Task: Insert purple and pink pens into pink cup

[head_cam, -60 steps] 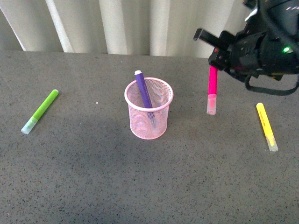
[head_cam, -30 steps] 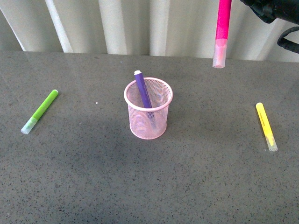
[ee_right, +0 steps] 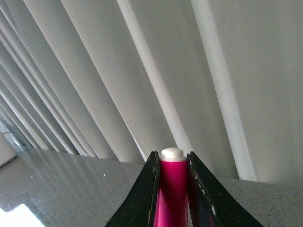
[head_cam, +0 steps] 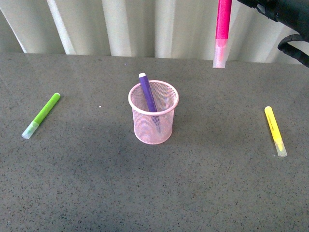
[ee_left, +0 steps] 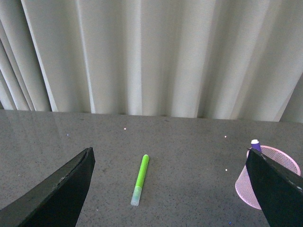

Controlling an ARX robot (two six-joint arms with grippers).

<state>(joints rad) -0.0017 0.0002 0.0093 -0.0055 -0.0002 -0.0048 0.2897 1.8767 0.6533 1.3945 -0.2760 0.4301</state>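
Observation:
The pink cup (head_cam: 164,128) stands upright at the middle of the grey table. The purple pen (head_cam: 147,92) leans inside it, white end poking above the rim. My right gripper (ee_right: 172,158) is shut on the pink pen (head_cam: 223,29), which hangs upright high above the table, clear cap down, to the right of the cup and behind it. Only part of the right arm (head_cam: 277,12) shows at the front view's top corner. My left gripper (ee_left: 169,151) is open and holds nothing. Its view shows the cup (ee_left: 242,184) beside one finger, with the purple pen (ee_left: 255,144) in it.
A lime-green marker (head_cam: 42,115) lies on the table far left of the cup, also in the left wrist view (ee_left: 140,179). A yellow marker (head_cam: 275,130) lies at the right. Pale curtains (head_cam: 135,24) hang behind the table's far edge.
The right gripper has lifted the pink pen from near the table to high above it. In the last half second it shifted slightly left. Cup and purple pen have not moved.

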